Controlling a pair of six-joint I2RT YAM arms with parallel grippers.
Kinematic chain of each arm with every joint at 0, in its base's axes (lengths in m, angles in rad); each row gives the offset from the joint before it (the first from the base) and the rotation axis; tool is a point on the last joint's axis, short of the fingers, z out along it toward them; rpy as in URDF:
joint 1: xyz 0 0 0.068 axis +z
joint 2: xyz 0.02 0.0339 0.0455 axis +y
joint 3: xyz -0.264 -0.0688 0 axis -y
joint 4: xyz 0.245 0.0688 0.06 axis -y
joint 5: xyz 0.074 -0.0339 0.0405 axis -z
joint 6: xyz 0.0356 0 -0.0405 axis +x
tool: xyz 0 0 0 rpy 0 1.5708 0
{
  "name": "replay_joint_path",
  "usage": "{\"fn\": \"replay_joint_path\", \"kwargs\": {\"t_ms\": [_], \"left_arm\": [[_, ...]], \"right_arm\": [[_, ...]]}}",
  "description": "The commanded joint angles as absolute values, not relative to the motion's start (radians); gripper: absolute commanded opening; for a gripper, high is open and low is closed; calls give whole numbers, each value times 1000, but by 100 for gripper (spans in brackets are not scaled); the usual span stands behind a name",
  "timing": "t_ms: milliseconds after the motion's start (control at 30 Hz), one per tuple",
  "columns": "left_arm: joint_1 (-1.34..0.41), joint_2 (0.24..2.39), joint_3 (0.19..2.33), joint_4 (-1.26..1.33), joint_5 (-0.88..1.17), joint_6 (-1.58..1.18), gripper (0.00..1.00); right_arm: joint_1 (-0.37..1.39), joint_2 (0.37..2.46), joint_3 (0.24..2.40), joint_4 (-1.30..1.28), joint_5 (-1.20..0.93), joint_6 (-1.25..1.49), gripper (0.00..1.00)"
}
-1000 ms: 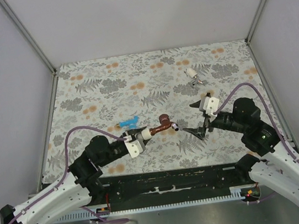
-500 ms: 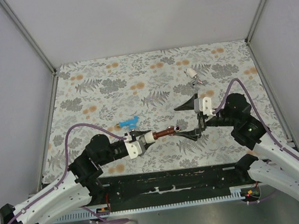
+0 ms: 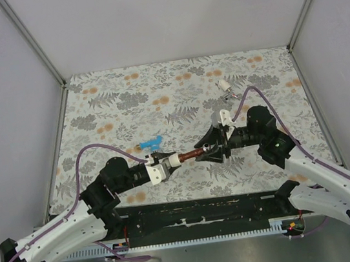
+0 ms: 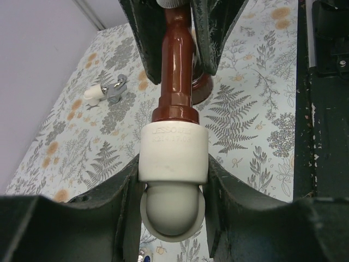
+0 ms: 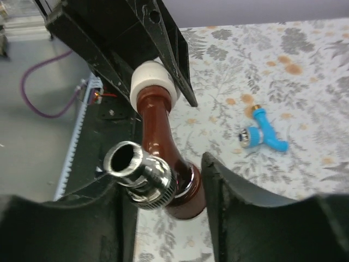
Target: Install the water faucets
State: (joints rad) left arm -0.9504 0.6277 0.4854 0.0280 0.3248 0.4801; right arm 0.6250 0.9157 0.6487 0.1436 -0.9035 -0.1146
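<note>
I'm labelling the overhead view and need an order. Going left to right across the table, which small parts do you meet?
In order: blue faucet → reddish-brown faucet → white-silver faucet.

Bright even light, glare streaks on the brown faucet (image 4: 177, 65)
</note>
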Motion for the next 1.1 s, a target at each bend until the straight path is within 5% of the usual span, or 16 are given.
{"fn": "replay_joint_path", "kwargs": {"t_ms": [0,100,167,500,733,900,967,1000,1067], "left_arm": [[-953,604,511,95,272,503,2],[-953,601,499,94,212,554,2],[-954,604,486,97,171,597,2],[-1146,670,341,250,-358,1067,2],[-1192,646,310,285,-374,1083,2],[-1190,630,348,223,-330,942,2],[-1186,630,374,197,-310,869,2],[-1177,630,393,169,-283,835,2],[-1154,634,420,129,-227,773,2]], "right_arm": [[627,962,721,215,-927,142,44],[627,1002,736,265,-873,355,13],[627,1029,755,262,-819,493,2],[626,1238,899,-86,-538,1098,0],[624,1275,831,2,-531,1166,23],[592,1177,845,-67,-466,1005,53],[586,1113,853,-93,-425,880,75],[586,1076,860,-116,-402,795,98],[583,999,873,-171,-336,624,98]]}}
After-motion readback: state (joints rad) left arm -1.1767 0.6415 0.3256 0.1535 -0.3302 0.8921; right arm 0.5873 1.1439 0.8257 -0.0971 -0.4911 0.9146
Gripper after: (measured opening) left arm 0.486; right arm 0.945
